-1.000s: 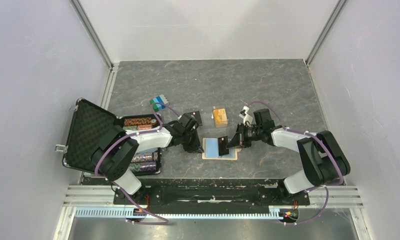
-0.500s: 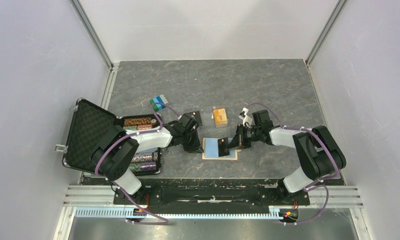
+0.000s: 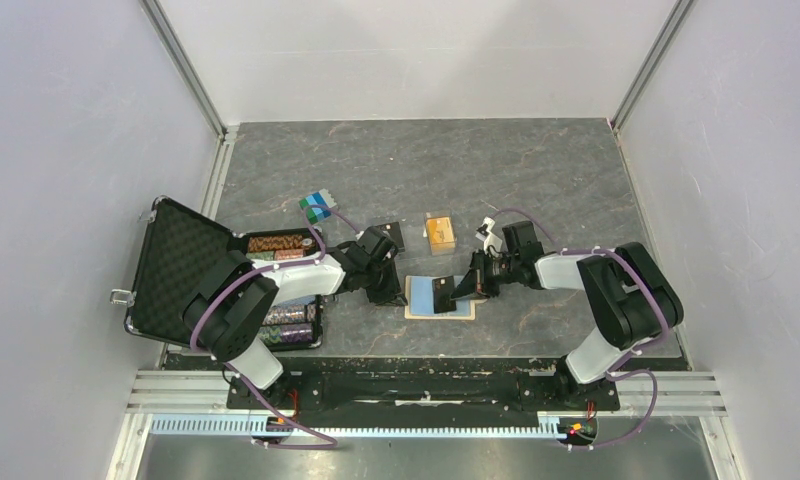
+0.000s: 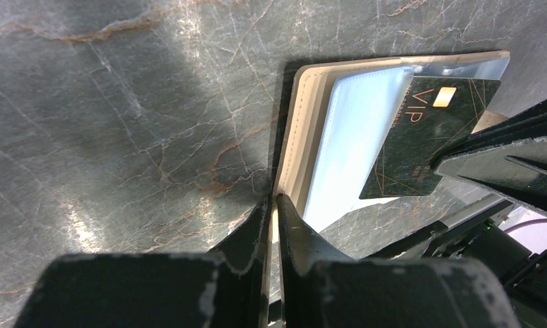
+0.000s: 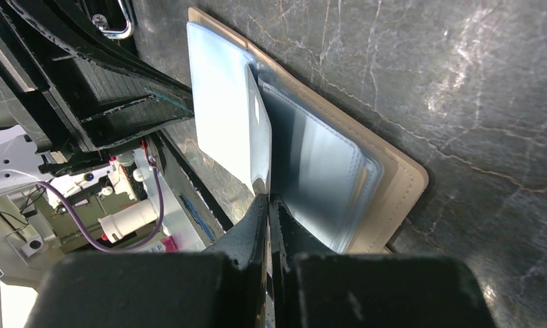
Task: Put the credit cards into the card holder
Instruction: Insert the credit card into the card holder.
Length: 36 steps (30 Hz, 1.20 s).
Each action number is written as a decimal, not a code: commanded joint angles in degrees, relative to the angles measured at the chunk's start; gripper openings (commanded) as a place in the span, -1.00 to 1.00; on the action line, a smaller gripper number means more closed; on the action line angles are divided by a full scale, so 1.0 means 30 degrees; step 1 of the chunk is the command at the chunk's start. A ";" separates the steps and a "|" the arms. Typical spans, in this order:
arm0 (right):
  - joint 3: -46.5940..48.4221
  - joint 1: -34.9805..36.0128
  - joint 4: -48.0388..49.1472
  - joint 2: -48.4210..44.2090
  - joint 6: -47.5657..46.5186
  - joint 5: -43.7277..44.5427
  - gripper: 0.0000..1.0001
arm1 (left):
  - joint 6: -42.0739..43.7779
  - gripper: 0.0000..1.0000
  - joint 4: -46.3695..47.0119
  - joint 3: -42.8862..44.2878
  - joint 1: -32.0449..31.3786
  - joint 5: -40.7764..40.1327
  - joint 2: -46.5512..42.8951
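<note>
I see the card holder [image 3: 419, 303] lying open at the centre of the top view, light-blue sleeves facing up, on the grey marbled table [image 3: 536, 170]. My left gripper [image 3: 394, 297] is clamped on the holder's tan left edge, its fingers pinched tight in the lower middle of the left wrist view. My right gripper [image 3: 463, 290] grips a dark green VIP credit card [image 4: 421, 137], tilted over the right-hand sleeve at that view's upper right.
</note>
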 commanded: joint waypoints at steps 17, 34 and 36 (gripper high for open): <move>-0.0225 0.1975 0.3398 0.0936 0.2170 0.0675 -1.00 | 0.0068 -0.79 -0.1205 0.0023 -0.0341 -0.0621 0.0669; 0.1360 0.3383 0.2531 0.1476 0.2502 0.0897 -0.63 | -0.0016 -0.90 -0.1006 0.0248 -0.0341 -0.0550 -0.0243; 0.1501 0.3380 0.2548 0.1555 0.2896 0.0475 -0.55 | -0.0052 -0.91 -0.1068 0.0352 -0.0341 -0.0562 -0.0309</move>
